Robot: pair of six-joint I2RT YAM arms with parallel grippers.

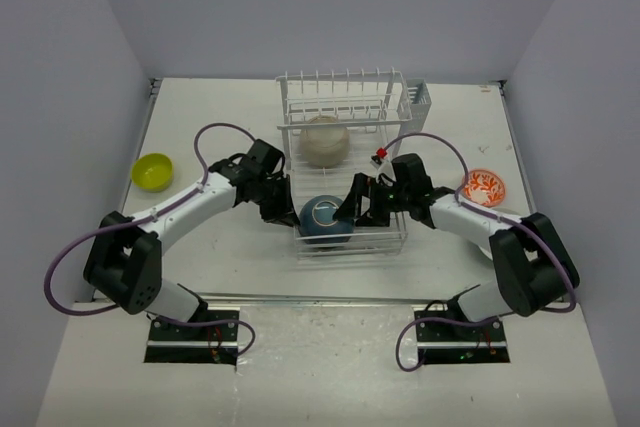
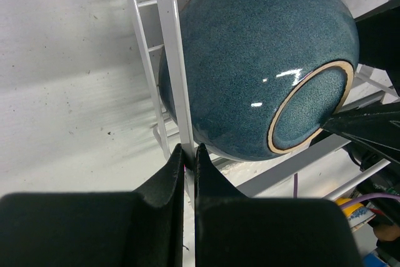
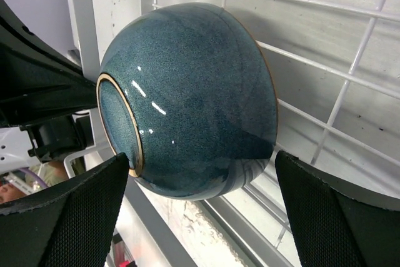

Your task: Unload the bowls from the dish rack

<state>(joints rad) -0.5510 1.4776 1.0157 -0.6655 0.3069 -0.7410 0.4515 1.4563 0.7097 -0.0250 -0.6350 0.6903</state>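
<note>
Blue bowl (image 1: 325,219) lies tipped, foot ring showing, on the front grid of the rack (image 1: 345,99), btwn both arms. R gripper (image 3: 200,157) spread wide, one finger either side of the bowl; contact can't be told. L gripper (image 2: 189,149) pressed together, tips at a rack wire just left of the bowl. Beige bowl (image 1: 325,140) sits further back in rack. On table (image 1: 220,107): yellow-green bowl (image 1: 153,170) at left, patterned bowl (image 1: 485,187) at right, both well apart from rack.
</note>
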